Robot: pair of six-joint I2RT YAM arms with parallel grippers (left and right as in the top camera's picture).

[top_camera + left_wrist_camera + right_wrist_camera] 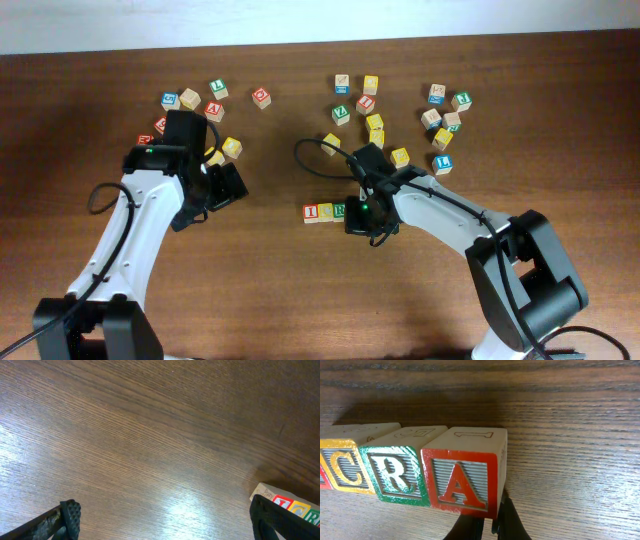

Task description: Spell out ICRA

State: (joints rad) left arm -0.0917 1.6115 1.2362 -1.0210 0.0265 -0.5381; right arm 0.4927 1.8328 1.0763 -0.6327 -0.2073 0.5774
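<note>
Block row (410,475): C, R, A; right end effector (490,521) closed, left end effector (165,517) open.

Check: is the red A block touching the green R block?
Touching. Right wrist view shows the A block flush against the R block, no gap between them.

Four wooden letter blocks stand upright in one touching row near the middle of the tabletop (570,435). From the left: the red-framed I block (310,212), the yellow-framed C block (345,474), the green-framed R block (395,477), and the red-framed A block (462,482) with its red letter.
</note>
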